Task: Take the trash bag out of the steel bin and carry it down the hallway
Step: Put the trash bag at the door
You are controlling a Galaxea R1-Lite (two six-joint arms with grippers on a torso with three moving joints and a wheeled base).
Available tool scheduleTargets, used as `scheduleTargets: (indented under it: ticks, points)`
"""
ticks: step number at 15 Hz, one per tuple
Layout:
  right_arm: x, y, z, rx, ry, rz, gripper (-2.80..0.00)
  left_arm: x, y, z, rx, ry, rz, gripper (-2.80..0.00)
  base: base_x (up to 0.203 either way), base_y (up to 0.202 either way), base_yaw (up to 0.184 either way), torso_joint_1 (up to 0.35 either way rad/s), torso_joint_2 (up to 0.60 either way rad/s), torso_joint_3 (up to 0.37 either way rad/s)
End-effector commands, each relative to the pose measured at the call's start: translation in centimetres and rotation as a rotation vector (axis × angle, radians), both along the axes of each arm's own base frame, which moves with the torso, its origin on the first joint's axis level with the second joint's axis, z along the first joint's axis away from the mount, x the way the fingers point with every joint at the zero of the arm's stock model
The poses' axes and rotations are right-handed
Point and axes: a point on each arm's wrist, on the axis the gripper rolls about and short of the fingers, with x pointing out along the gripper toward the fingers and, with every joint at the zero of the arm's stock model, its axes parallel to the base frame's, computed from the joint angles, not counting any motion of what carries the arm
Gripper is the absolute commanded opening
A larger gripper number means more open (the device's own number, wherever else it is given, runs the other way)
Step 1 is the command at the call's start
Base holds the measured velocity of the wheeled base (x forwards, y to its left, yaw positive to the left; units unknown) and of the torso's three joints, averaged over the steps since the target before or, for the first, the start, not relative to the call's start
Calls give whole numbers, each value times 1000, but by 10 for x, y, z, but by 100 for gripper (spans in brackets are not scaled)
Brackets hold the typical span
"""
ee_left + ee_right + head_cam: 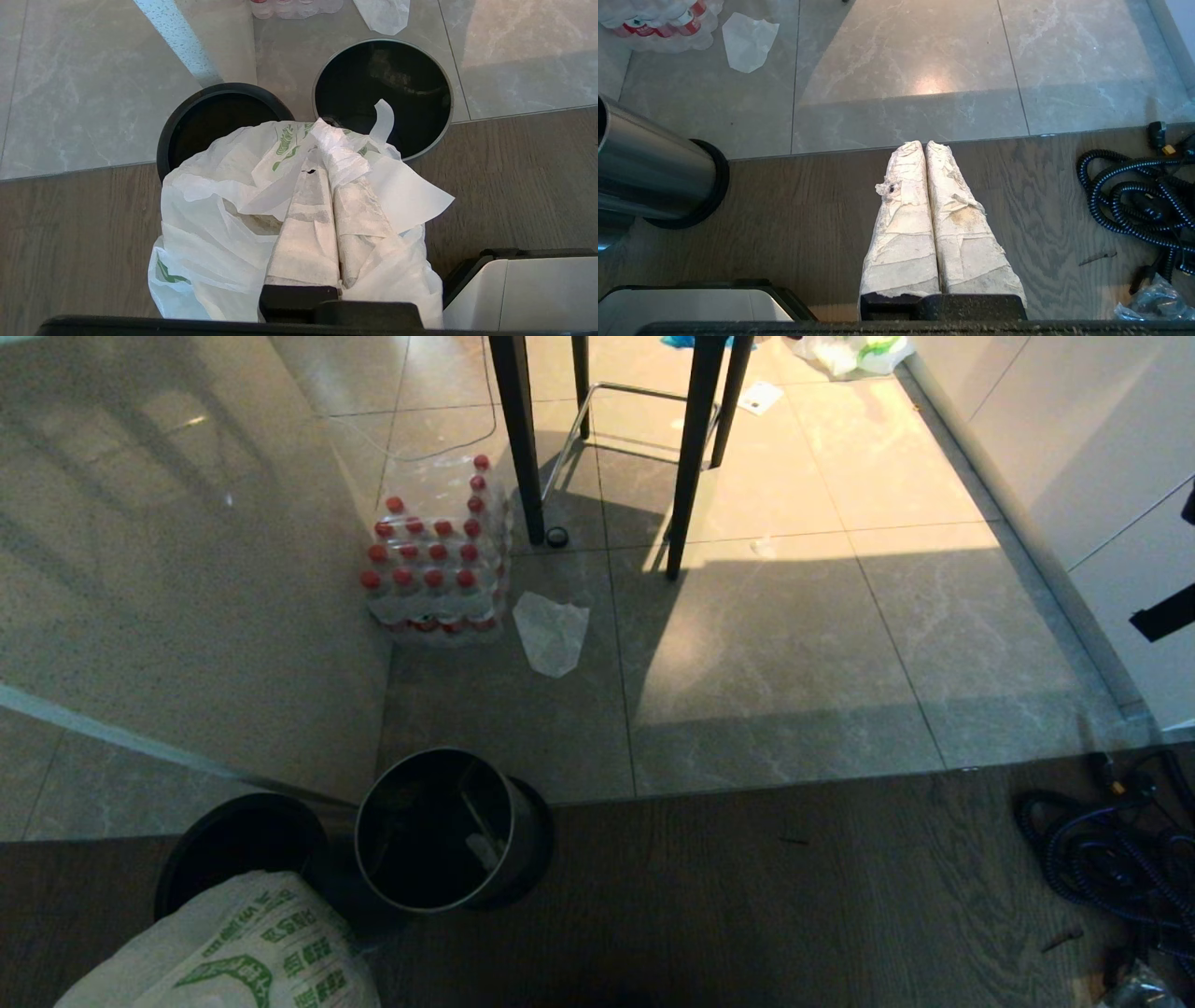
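One trash bag [224, 219] (two bins [439, 831])

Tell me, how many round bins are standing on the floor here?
2. A steel bin stands open at the edge of the wood floor, and a black bin sits right beside it, partly hidden behind the white bag.

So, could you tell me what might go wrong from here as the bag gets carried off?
1. The left hand pinches only a thin gathered fold of the trash bag; the film could tear or slip out.
2. The hanging bag sits right beside the steel bin and the black bin; swinging away might knock one over.
3. The coiled cable on the floor to the right could foul the wheels.
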Motion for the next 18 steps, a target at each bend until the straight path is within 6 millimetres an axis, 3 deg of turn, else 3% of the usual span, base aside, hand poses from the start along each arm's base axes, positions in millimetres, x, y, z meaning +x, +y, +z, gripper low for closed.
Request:
scheduleTargets:
  ticks: [1, 7, 18]
  points:
    - [3, 0, -11, 0, 37, 0, -280, 0, 0, 0, 0, 3, 0, -280, 0, 0, 0, 0, 0, 0]
    - [3, 0, -11, 1, 37, 0, -280, 0, 0, 0, -9, 3, 3, -280, 0, 0, 0, 0, 2, 25]
    - [3, 0, -10, -1, 36, 0, -280, 0, 0, 0, -18, 2, 5, -280, 0, 0, 0, 3, 1, 194]
